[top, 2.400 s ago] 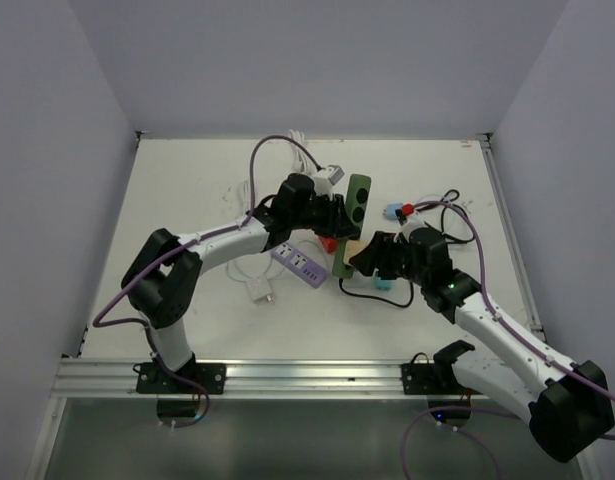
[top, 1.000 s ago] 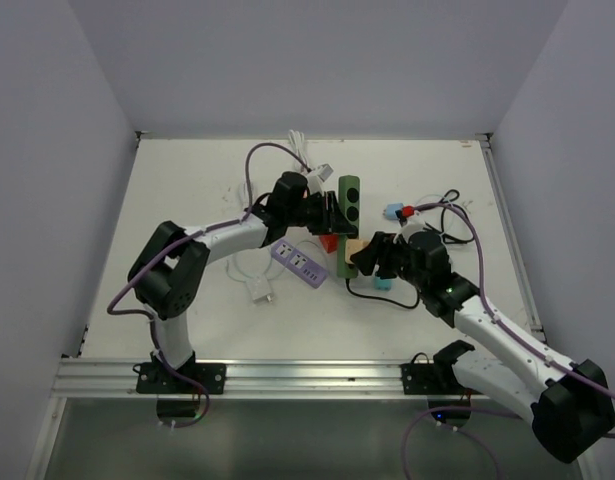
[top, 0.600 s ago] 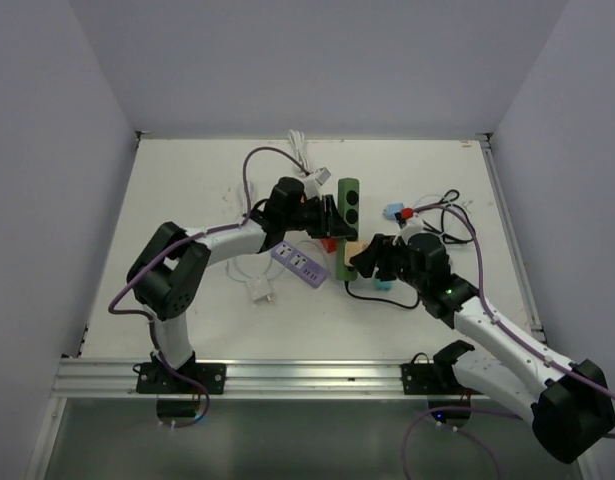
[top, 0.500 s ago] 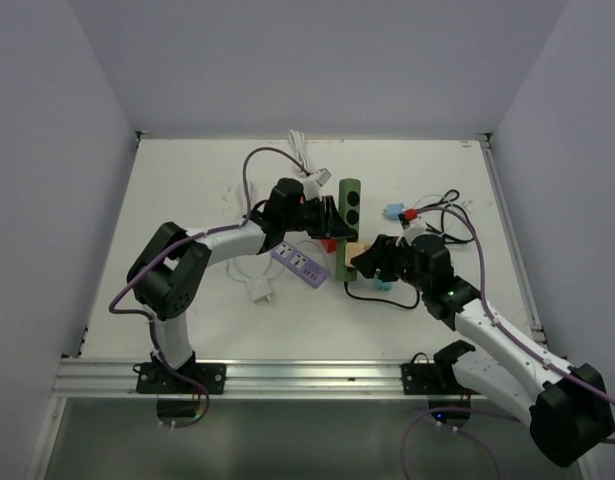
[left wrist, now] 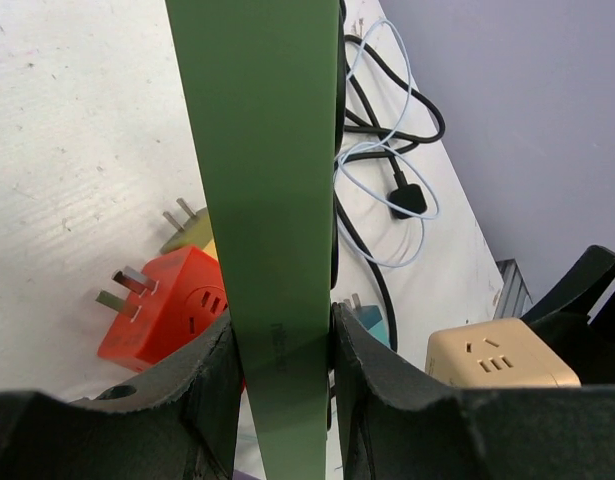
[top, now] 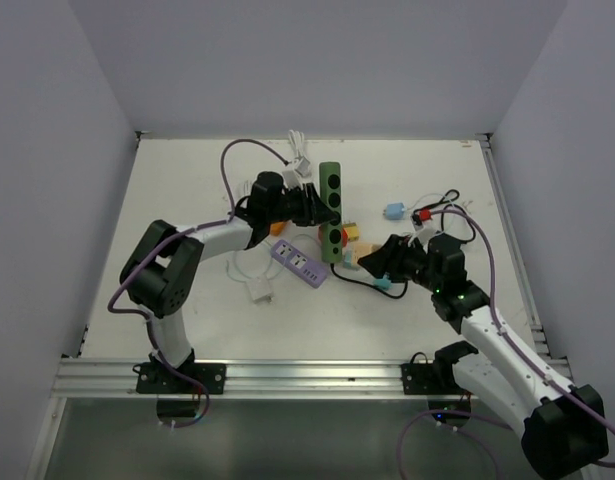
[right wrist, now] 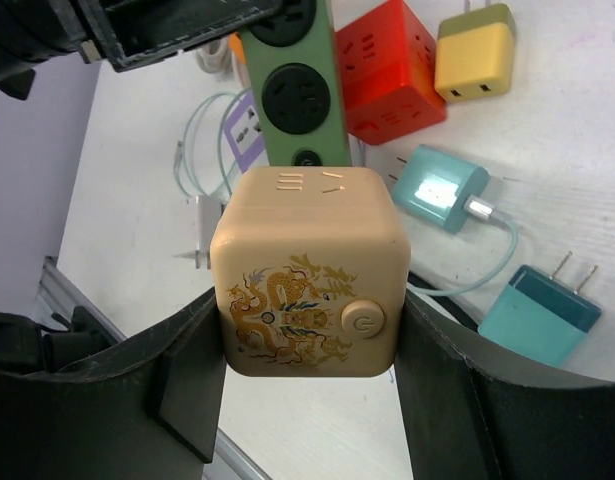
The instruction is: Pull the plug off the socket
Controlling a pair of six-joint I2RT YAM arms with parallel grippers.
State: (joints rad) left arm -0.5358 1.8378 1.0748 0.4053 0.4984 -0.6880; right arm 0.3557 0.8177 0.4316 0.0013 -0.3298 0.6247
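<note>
The green plastic power strip (top: 330, 208) stands mid-way across the white table (top: 187, 200), its long axis running from the arms toward the back wall with its sockets facing up. Since half a second ago it has swung left and back, so the beige cube plug (right wrist: 307, 270), printed with a gold dragon, now sits apart from its near end. The left gripper (left wrist: 283, 360) is clamped tight across the strip's socket face and back, and the right gripper (right wrist: 309, 340), jaws partly spread, squeezes the cube's opposite faces.

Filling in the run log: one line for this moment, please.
left gripper: shut on green power strip | right gripper: shut on beige cube plug | plug: apart from strip
</note>
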